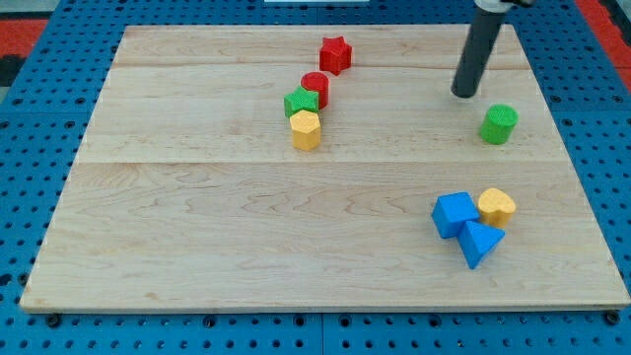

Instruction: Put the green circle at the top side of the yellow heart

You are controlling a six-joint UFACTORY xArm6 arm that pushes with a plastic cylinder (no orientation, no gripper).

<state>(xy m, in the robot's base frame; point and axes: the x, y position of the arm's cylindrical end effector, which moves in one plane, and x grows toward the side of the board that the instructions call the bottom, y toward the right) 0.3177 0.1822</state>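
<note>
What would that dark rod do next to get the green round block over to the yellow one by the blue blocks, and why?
Probably a short push toward the view's bottom. My tip sits just up and left of the green circle, not quite touching. The yellow heart lies almost straight below it, beside the blue blocks. Shifting slightly right first, then pushing down, should bring the circle to rest above the heart.

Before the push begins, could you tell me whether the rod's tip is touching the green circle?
Apart. The camera view shows bare wood between my tip and the green circle, which sits toward the view's lower right of it.
</note>
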